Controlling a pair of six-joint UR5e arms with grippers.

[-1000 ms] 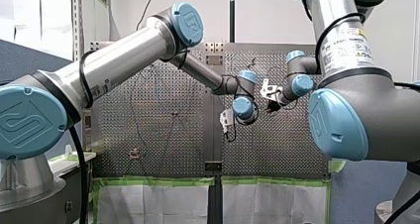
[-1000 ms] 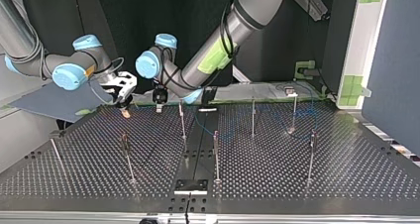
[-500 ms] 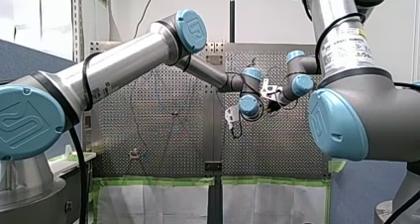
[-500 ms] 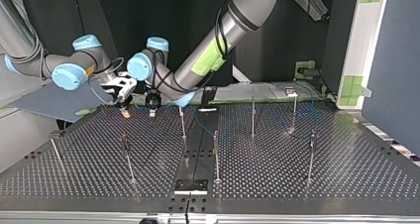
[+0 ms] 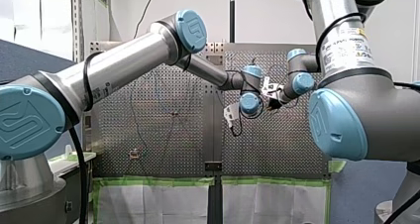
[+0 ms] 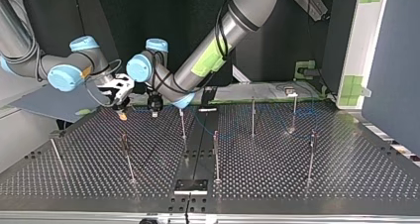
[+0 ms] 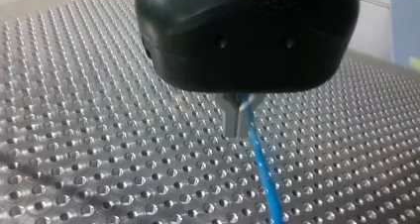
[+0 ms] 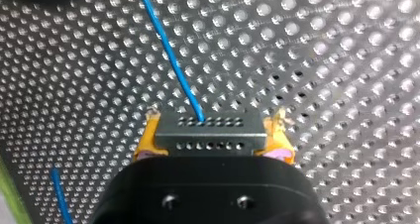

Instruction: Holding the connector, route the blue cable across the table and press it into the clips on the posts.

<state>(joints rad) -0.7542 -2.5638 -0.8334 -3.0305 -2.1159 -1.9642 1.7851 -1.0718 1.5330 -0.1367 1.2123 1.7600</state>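
Connector (image 8: 209, 131) is being clamped between my right gripper's (image 8: 212, 136) yellow pads (image 8: 148, 139). Blue cable (image 7: 261, 169) is seemingly being pinched between my left gripper's (image 7: 236, 117) fingers (image 7: 231, 121).

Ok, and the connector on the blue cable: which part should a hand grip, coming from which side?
Its two short ends, from the side opposite the blue cable. The connector is a grey block with the cable leaving one long hole-lined face. My right hand clamps the ends that way with its yellow pads, leaving cable and holes free.
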